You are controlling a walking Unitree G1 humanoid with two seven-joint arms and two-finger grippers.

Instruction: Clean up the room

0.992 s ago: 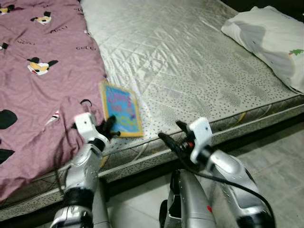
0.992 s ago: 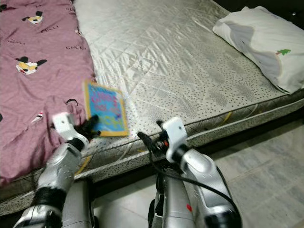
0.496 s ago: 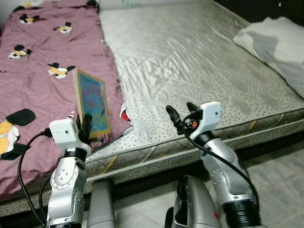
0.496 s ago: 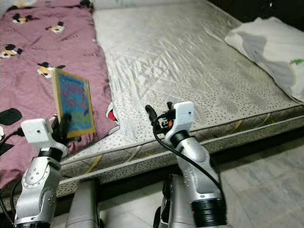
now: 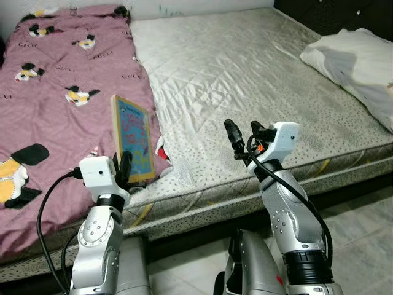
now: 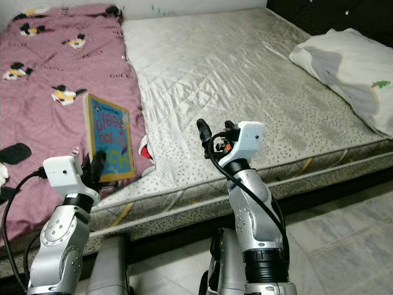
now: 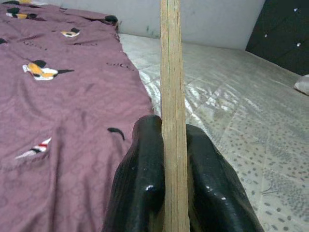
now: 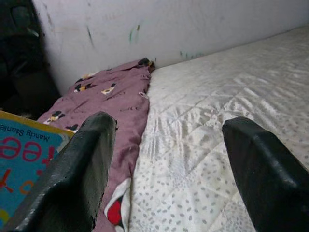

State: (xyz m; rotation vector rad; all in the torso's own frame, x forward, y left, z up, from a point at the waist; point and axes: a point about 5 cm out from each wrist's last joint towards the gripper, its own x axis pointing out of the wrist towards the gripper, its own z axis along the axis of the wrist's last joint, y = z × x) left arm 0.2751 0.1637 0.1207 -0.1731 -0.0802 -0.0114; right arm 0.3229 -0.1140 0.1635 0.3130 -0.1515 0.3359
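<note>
- The left gripper (image 7: 173,193) has its jaws closed low on the near side edge of the picture book (image 5: 132,137), which is held upright in the lower left of the left eye view, lifted above the pink blanket (image 5: 55,117) at the near edge of the bed (image 5: 245,80).
- The pinch sits low and at one corner of a tall, flat board. The book could likely pivot in the jaws and tip sideways if the arm swings fast.
- The wrist view shows the fingers (image 7: 142,179) clamping just the thin page edge; a slight loosening would probably let the book slip onto the blanket or off the mattress side to the floor (image 5: 362,239).
- The right gripper (image 5: 242,136) hovers with jaws spread and empty, near the frame centre over the mattress edge. It is near the book, so a careless crossing move might knock it.
- The black cable (image 5: 46,209) looping by the left arm could snag during a turn.
- The pillow (image 5: 353,64) at upper right lies well apart and seems safe.
</note>
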